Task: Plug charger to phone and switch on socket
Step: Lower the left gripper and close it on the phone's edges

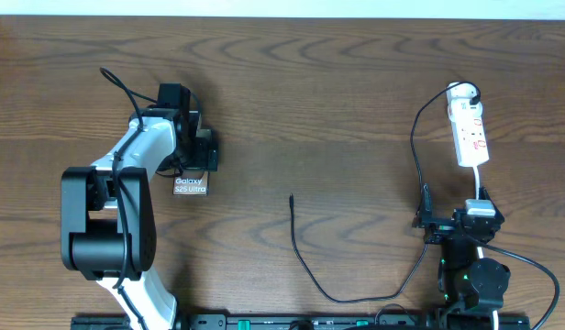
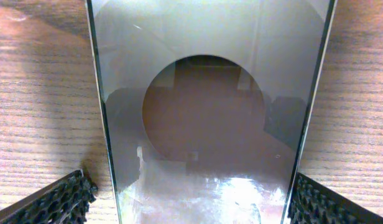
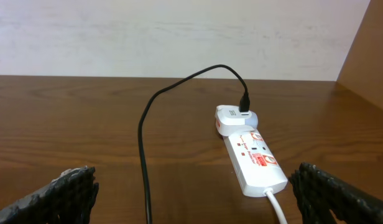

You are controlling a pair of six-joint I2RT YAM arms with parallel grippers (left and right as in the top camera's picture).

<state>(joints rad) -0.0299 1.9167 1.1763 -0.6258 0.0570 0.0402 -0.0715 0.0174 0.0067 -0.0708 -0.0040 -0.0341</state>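
Phone (image 2: 204, 124) fills the left wrist view, silvery side to camera, between the 2 pads of left gripper (image 2: 193, 196). Right pad sits at its edge, thin gap at the left pad, not clamped. Location: left half of table, mid-depth. right gripper (image 3: 193, 180) is spread wide, holding nothing, near the front-right corner, facing socket (image 3: 257, 158) by the right edge. charger (image 1: 305, 266) is plugged in there, tip loose mid-table.

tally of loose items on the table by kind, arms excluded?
Phone: 1
Charger cable: 1
Power strip: 1
White adapter on the strip: 1
Total: 4
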